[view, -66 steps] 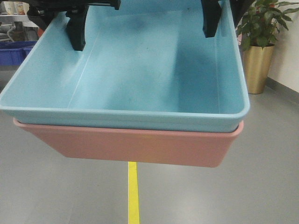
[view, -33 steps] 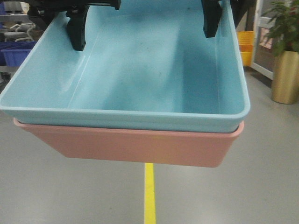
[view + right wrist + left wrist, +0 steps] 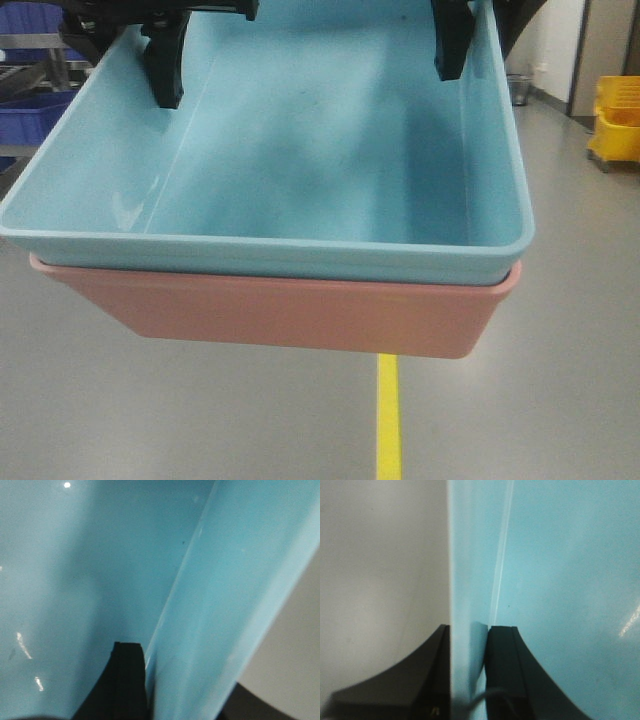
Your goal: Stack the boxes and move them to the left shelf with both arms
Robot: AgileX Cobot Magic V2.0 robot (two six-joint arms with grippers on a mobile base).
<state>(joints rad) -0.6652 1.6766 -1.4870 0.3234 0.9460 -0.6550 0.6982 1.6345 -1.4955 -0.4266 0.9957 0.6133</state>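
The light sky blue bin [image 3: 300, 140] sits nested inside the salmon pink bin [image 3: 290, 315]. Both hang in the air above the floor. My left gripper [image 3: 150, 88] is shut on the blue bin's left wall, with one dark finger inside; in the left wrist view [image 3: 468, 632] the wall sits between both jaws. My right gripper [image 3: 475, 60] is shut on the right wall; in the right wrist view [image 3: 185, 680] one finger [image 3: 127, 680] is inside and the other is outside. A piece of steel rack [image 3: 35, 42] shows at the far left edge; I see no rollers on it.
Dark blue bins [image 3: 30, 115] sit on the rack at far left. A yellow line [image 3: 388, 420] runs along the grey floor below the bins. A yellow mop bucket [image 3: 618, 120] stands at the far right by a wall.
The background has slid to the right: the potted plant left the view, the yellow bucket came in, and the floor line moved right. The bins and grippers hold the same pose.
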